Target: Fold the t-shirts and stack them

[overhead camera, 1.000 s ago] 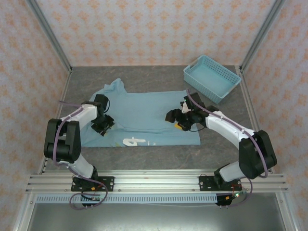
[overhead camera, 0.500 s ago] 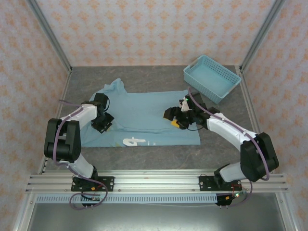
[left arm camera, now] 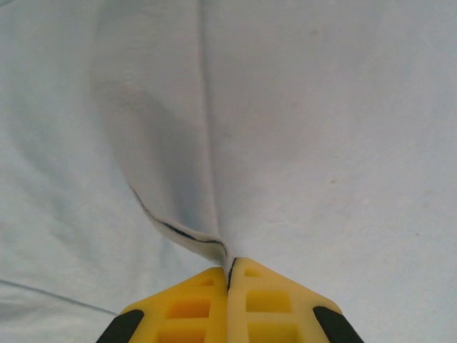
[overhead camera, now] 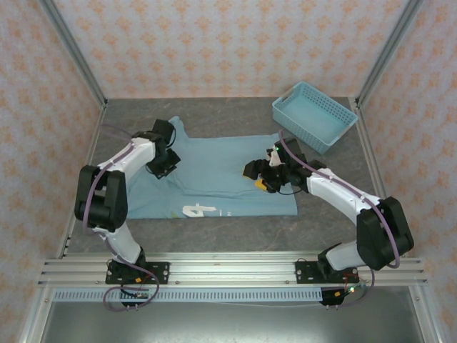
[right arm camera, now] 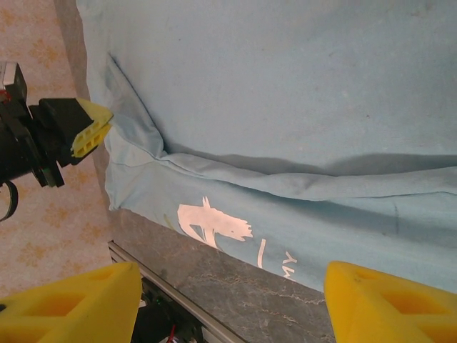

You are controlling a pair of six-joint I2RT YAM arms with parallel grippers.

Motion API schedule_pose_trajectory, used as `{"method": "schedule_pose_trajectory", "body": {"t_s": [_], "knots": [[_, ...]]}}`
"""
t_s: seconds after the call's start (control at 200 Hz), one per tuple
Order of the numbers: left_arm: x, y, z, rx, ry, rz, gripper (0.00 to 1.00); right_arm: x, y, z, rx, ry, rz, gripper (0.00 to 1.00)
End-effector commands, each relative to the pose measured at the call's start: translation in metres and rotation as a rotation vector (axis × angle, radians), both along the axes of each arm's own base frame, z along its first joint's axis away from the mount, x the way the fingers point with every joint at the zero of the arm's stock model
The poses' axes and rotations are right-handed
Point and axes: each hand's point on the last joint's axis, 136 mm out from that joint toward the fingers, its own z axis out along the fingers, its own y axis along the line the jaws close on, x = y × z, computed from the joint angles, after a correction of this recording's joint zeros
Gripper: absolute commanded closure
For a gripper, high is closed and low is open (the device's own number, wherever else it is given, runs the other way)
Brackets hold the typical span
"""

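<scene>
Peachy wallpaper with little orange diamond motifs [overhead camera: 214, 43] on all three sides, silver metal posts [overhead camera: 71, 50] in the corners, and a dark grey speckled counter [overhead camera: 235, 111] underneath. Light blue soft cloth t-shirt [overhead camera: 221, 168] lies spread out across the middle of the counter, a bit rumpled, with a long fold ridge running across its near part. White printed graphic [right arm camera: 214, 223] sits close to the shirt's near edge: some blobby shape plus a couple of strokes of lettering, way too broken up to read. Light blue perforated plastic basket [overhead camera: 314, 118] is parked in the far right corner, apart from the shirt. Left claw [left arm camera: 230, 266] is pinched tight on a bit of the shirt's hemmed edge, up at the far left part of it. Right claw [right arm camera: 232, 286] hangs over the right side of the shirt with its yellow fingers spread wide and nothing between them
</scene>
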Motion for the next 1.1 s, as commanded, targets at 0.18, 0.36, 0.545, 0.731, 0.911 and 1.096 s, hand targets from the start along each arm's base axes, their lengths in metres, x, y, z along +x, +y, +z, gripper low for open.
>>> {"method": "schedule_pose_trajectory", "body": {"t_s": [0.18,0.36,0.545,0.731,0.911,1.096], "knots": [[0.023,-0.026,0.006,0.129,0.048,-0.199,1.00,-0.001,-0.008,0.000,-0.029,-0.009,-0.025,0.32],[0.029,-0.037,-0.007,0.203,0.119,-0.311,1.00,-0.004,-0.010,-0.002,-0.034,0.000,-0.026,0.32],[0.033,-0.042,-0.016,0.271,0.175,-0.398,0.93,-0.006,-0.013,-0.008,-0.047,0.019,-0.028,0.32],[0.033,-0.031,0.026,0.371,0.101,-0.365,0.47,-0.008,-0.029,-0.020,-0.134,0.045,-0.075,0.32],[-0.015,0.003,0.049,0.293,0.063,-0.184,0.47,-0.016,-0.064,-0.056,-0.260,0.164,-0.196,0.43],[-0.084,0.040,-0.004,0.052,0.186,0.046,0.72,-0.021,-0.079,-0.087,-0.381,0.265,-0.212,0.57]]}}
